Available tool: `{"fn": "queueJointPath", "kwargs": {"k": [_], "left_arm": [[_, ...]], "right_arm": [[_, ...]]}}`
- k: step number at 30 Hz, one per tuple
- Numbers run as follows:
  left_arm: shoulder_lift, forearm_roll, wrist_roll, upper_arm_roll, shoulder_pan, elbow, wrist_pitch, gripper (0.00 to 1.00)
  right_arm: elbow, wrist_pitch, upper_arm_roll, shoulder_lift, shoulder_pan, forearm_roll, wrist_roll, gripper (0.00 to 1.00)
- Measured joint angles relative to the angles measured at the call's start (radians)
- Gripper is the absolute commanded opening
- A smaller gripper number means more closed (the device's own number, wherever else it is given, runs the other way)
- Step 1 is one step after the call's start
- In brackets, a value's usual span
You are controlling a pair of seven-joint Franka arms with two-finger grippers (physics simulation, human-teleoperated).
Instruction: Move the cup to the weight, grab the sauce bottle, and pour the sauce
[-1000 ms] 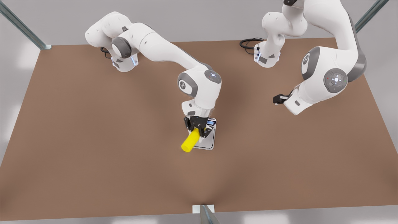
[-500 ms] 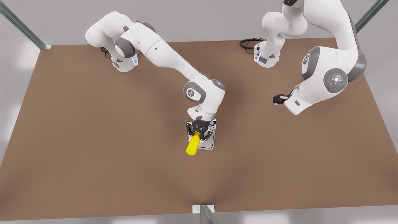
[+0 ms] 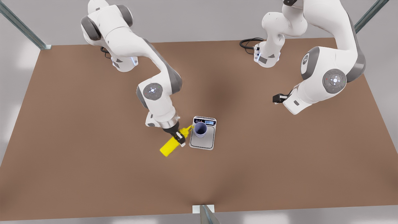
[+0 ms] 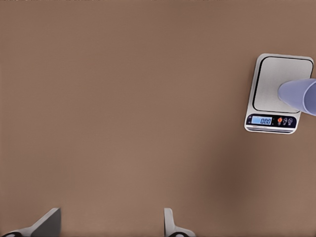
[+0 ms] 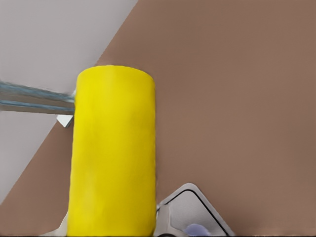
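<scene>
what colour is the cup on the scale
Pale lavender-blue cup, darker inside; clearest in the front view.

In the front view the right gripper covers the middle of the sauce bottle. Its thin nozzle ends at the 9 o'clock side of the cup, too small to tell if they touch. The left gripper is mostly hidden behind its own wrist. In the left wrist view the picture's edge cuts off the cup and the wide-apart fingers. The digits on the weight read 0.00. In the right wrist view the bottle, the weight and the cup are cut off by the edge.
</scene>
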Motion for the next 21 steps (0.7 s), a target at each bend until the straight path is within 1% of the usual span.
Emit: {"fn": "queueJointPath", "kwargs": {"k": [4,6,7,8,10,13,15,16,17,19,20,21], "left_arm": [[-0.001,0.0,0.0,0.0,-0.004,0.0,-0.008,1.0],[0.001,0.001,0.002,0.0,-0.005,0.0,-0.008,1.0],[0.001,0.001,0.007,0.0,-0.005,-0.001,-0.008,1.0],[0.001,0.003,0.012,0.001,-0.005,0.0,-0.008,1.0],[-0.003,0.006,0.009,0.002,-0.005,0.0,-0.008,1.0],[-0.004,0.01,0.009,0.006,-0.005,0.002,-0.008,1.0],[-0.003,0.017,0.017,0.018,0.003,0.013,0.002,1.0],[-0.007,0.02,0.018,0.026,0.007,0.014,-0.004,1.0],[-0.007,0.022,0.018,0.029,0.01,0.014,-0.006,1.0],[-0.008,0.026,0.017,0.029,0.005,0.014,-0.007,1.0],[-0.007,0.026,0.017,0.029,0.006,0.014,-0.008,1.0],[-0.007,0.027,0.013,0.029,0.007,0.014,-0.008,1.0]], "right_arm": [[-0.033,-0.029,-0.006,-0.036,-0.064,0.252,0.001,0.31],[-0.058,-0.026,-0.025,-0.042,-0.085,0.365,-0.002,0.3],[-0.053,-0.031,-0.026,-0.037,-0.11,0.42,0.0,0.3],[-0.05,-0.031,-0.025,-0.031,-0.163,0.522,-0.001,0.3],[-0.061,-0.034,-0.023,-0.034,-0.191,0.592,0.0,0.3],[-0.141,-0.033,-0.015,-0.069,-0.254,0.724,-0.01,0.3],[-0.191,-0.078,-0.005,-0.09,-0.315,0.806,-0.113,0.3],[-0.22,-0.08,0.017,-0.098,-0.351,0.849,-0.157,0.3],[-0.265,-0.079,0.02,-0.105,-0.376,0.922,-0.208,0.3],[-0.298,-0.097,0.021,-0.105,-0.407,0.984,-0.23,0.3],[-0.301,-0.121,0.022,-0.104,-0.427,0.99,-0.23,0.29],[-0.312,-0.161,0.022,-0.104,-0.449,1.043,-0.243,0.29]]}}
